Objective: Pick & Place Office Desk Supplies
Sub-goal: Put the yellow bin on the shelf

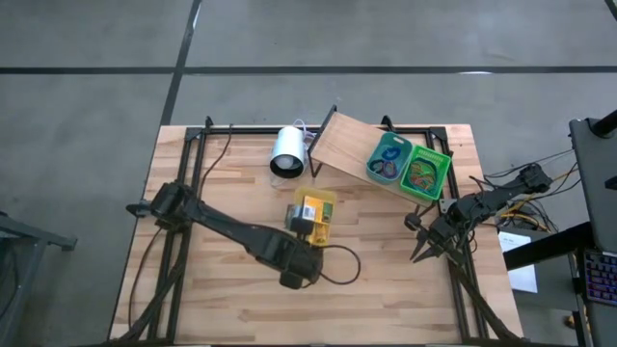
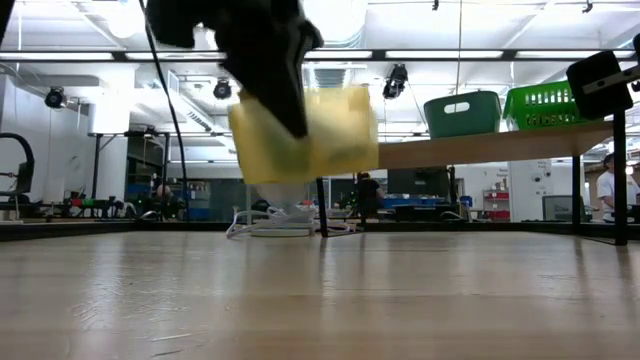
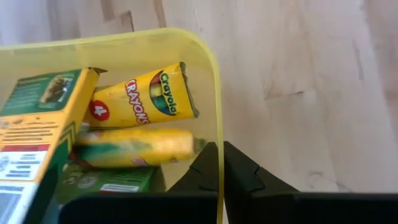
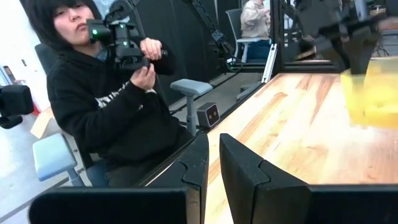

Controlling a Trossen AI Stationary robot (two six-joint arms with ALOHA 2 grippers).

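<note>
While the left gripper (image 3: 221, 163) pinches its wall, the yellow bin (image 3: 214, 93) hangs above the table (image 1: 405, 280).

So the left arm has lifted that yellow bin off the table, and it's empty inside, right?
Not empty. The left wrist view shows the yellow bin, pinched at its wall by the left fingers, holding a crayon box and other packets. It is lifted, as the low view shows.
</note>
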